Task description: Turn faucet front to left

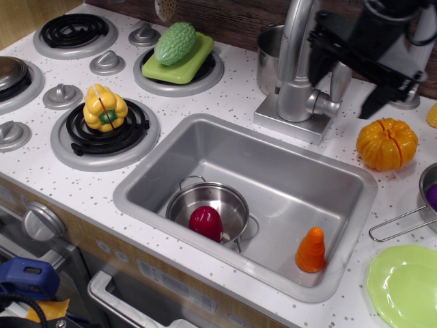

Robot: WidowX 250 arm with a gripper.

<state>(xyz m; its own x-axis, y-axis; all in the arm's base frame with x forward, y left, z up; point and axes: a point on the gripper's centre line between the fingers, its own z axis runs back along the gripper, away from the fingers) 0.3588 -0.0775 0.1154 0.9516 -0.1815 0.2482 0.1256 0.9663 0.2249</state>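
Note:
The silver-grey faucet (296, 75) stands upright on its square base plate (287, 126) behind the sink. Its stubby lever (327, 104), on the right side, points up, and the top of its spout runs out of the frame. My black gripper (347, 82) hangs just right of the faucet body, above the lever. Its jaws are spread and hold nothing. I cannot tell whether a finger touches the lever.
A steel sink (341, 179) holds a small pot (235, 199) with a red piece (205, 223) and an orange cone (311, 250). Behind the faucet stands a steel pot (268, 46). At the right are an orange pumpkin (386, 143), a grey pole (425, 31) and a green plate (404, 285). Burners lie at the left.

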